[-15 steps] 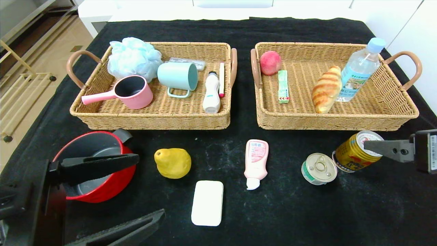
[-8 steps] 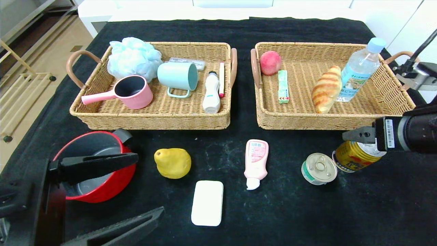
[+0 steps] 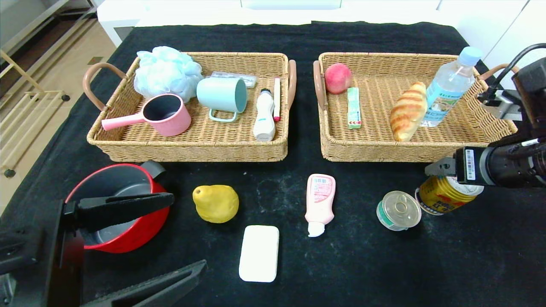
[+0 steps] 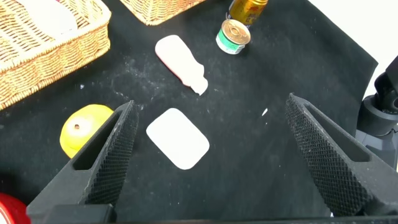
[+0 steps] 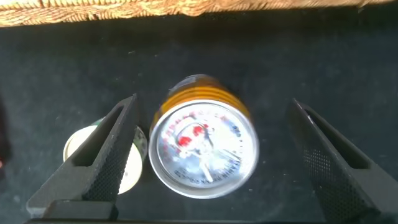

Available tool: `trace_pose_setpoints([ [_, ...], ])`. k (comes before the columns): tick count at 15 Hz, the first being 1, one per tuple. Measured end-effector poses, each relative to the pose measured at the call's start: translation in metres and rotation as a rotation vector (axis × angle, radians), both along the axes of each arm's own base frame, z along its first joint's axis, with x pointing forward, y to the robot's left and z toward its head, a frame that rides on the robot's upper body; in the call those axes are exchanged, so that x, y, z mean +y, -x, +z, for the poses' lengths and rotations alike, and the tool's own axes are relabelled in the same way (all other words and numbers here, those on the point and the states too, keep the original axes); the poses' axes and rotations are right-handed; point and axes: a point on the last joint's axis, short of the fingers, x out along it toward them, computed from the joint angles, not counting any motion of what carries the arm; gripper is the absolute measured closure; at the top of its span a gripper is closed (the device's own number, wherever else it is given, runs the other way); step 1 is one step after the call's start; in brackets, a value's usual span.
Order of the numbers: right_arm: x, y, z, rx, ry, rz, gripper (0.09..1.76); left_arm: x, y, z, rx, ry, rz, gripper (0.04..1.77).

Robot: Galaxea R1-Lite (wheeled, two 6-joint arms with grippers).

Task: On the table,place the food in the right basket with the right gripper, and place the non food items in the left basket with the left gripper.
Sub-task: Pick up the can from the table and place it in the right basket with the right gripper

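My right gripper (image 3: 441, 169) is open and hangs just above the upright yellow drink can (image 3: 441, 196). In the right wrist view (image 5: 211, 155) its jaws stand on either side of the can's silver top (image 5: 204, 146), not touching it. A small round tin (image 3: 399, 209) stands just left of the can. My left gripper (image 3: 140, 238) is open and empty at the near left. In the left wrist view (image 4: 211, 149) it is above the white soap bar (image 4: 178, 137). A yellow pear (image 3: 216, 203), the soap bar (image 3: 259, 253) and a pink bottle (image 3: 320, 200) lie on the black table.
A red pot (image 3: 128, 230) sits under my left gripper's far finger. The left basket (image 3: 187, 150) holds a blue sponge, pink ladle, teal cup and small items. The right basket (image 3: 409, 152) holds a peach, bread, gum pack and water bottle.
My right gripper has swung from beside the can's top to above it, and more of the arm has come into view. The left arm and the objects have not moved.
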Motion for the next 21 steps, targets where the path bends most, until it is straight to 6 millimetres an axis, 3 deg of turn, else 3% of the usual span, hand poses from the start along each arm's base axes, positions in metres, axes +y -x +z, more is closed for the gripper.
trace_pose_setpoints([
  [20,0.003,-0.015,-0.026,0.092,-0.017,-0.04,0.14,0.0,0.0,-0.001,0.003,-0.002,0.0,0.09],
  [21,0.004,-0.015,-0.026,0.093,-0.016,-0.038,0.35,0.0,0.0,-0.001,0.002,-0.002,0.0,0.09],
])
